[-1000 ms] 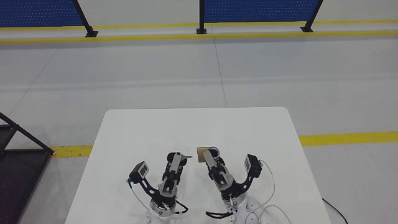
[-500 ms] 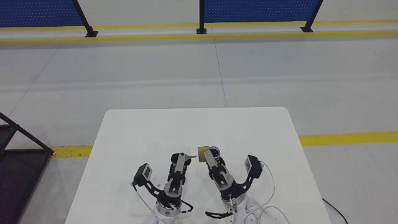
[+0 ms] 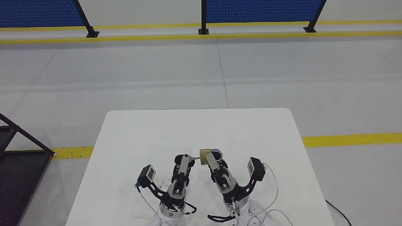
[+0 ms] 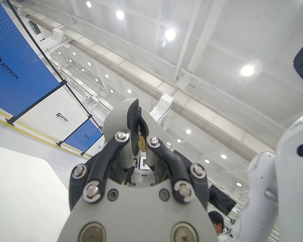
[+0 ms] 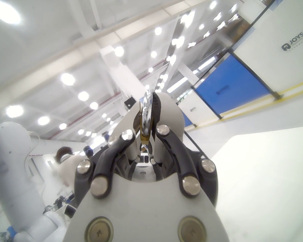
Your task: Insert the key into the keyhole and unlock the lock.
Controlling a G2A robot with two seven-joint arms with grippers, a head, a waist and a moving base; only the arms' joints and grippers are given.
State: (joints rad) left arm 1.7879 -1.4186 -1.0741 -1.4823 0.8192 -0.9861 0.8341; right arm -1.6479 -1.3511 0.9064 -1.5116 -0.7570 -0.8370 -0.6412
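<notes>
Presently, item one: lock (image 3: 205, 154), a brass-bodied padlock with a bright steel shackle, held up off the worktop (image 3: 188, 125) above its near edge. The right fingers (image 5: 169, 112) are closed on it. In the right wrist view the shackle stands up between them, with the brass body lower in the grip. Keyhole face: too small to make out from above, and hidden in the wrist view.

Item two: key (image 4: 142, 142), a small silver-grey piece pinched between the closed left fingers (image 4: 118, 122), just beside the lock. From above, a thin sliver runs from those fingers to the lock's body and appears to touch it. Whether the tip has entered the keyhole cannot be told.

Status, as judged:
- Both pieces in hand and set tip to body: done.
- Insertion: at its start or about to begin, unconfirmed.
- Turning the key and freeing the shackle: left to do. Nothing shows the shackle sprung open, though the fingers cover much of it.

Surroundings: white worktop under both arms; grey floor with yellow lines and blue-and-white panels beyond.
</notes>
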